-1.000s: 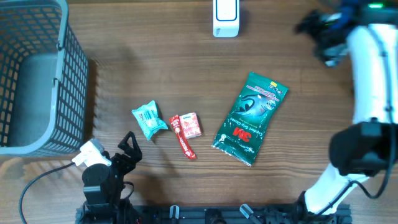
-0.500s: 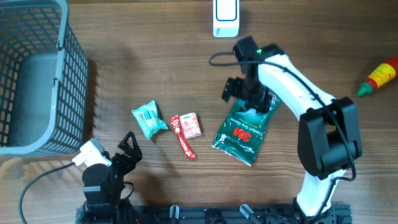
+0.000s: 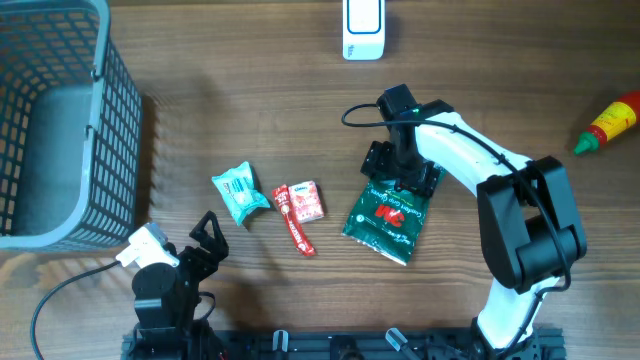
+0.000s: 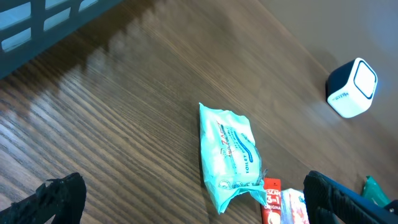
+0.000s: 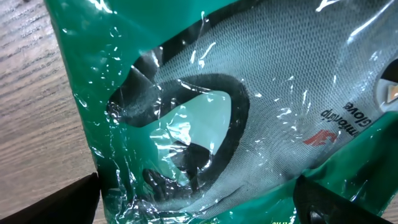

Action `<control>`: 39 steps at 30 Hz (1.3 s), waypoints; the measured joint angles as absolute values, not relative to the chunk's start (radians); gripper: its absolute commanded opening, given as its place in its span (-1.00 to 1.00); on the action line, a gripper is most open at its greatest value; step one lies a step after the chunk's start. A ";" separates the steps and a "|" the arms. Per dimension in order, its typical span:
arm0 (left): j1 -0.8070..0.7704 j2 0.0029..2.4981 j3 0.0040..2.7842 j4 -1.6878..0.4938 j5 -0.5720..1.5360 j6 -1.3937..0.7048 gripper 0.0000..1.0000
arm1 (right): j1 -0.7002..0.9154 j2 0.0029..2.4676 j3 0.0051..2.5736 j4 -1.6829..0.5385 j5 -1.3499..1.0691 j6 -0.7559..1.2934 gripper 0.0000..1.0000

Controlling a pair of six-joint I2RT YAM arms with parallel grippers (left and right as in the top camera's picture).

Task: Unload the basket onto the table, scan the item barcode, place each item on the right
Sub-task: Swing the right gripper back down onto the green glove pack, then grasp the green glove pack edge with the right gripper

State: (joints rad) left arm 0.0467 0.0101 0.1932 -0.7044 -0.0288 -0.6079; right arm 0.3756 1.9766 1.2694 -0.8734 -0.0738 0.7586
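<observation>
A grey mesh basket (image 3: 118, 130) stands at the far left of the wooden bench (image 3: 250, 110). Just in front of it, at the near edge, the left fingers (image 3: 211, 234) are spread wide and hold nothing. The left wrist view shows their dark tips in its two lower corners, with wood and some of the goods between them. Ahead of them lies a crumpled teal pouch (image 3: 240, 194). Just to its right are a red stick pack (image 3: 296, 226) and a small pink box (image 3: 308, 200), lying side by side.

A white scanner (image 3: 362, 28) sits at the far edge of the bench, near the centre and well apart from the goods. The green glove packet (image 3: 383, 222), the largest item, lies flat and slightly tilted right of centre. The right fingers (image 3: 400, 172) are over its upper end, spread wide and closed on nothing. The right wrist view is filled with the packet's shiny green film and its clear window onto grey knit, with a dark fingertip in each lower corner. Whether the tips touch the film cannot be told. At the far right edge lies a red sauce bottle (image 3: 610, 120) with a green tip.
</observation>
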 measured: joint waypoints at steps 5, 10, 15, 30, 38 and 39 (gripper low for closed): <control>0.047 0.010 0.193 -0.704 -0.029 -0.608 1.00 | 0.377 2.009 1.288 -0.900 -0.065 0.714 0.58; 0.047 0.010 0.193 -0.704 -0.029 -0.608 1.00 | 0.376 2.044 1.324 -0.924 -0.051 0.683 -0.15; 0.047 0.010 0.193 -0.704 -0.029 -0.608 1.00 | 0.375 2.058 1.345 -0.921 -0.021 0.661 -0.62; 0.047 0.010 0.193 -0.704 -0.029 -0.608 1.00 | 0.385 2.143 1.504 -1.074 0.003 0.578 0.99; 0.047 0.010 0.193 -0.704 -0.029 -0.608 1.00 | 0.420 2.143 1.514 -0.991 0.073 0.570 1.00; 0.047 0.010 0.193 -0.704 -0.029 -0.608 1.00 | 0.423 2.142 1.510 -0.974 0.076 0.570 0.99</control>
State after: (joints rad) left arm 0.0467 0.0101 0.1932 -0.7044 -0.0292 -0.6079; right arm 0.4232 2.1418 1.5101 -0.9741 0.0765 0.5697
